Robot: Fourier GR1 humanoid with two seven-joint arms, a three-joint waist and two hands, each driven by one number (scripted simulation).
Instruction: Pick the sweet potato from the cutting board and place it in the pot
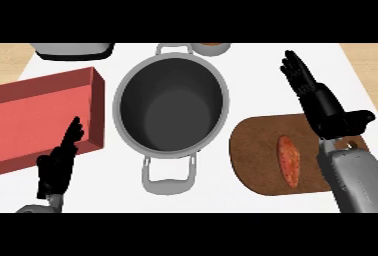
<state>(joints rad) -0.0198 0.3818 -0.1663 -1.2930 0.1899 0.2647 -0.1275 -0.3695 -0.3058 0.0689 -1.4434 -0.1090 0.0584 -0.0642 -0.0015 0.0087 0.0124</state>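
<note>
Right hand (322,106) straight-fingered at cutting board (255,150) edge; sweet potato (289,161) on board (not in pot (170,107)).

You can read no text, label, brand, number or sign here: the grey metal two-handled pot (173,105), the round brown wooden cutting board (255,150) and the red rectangular tray (44,120) all show plain, unmarked surfaces.
</note>
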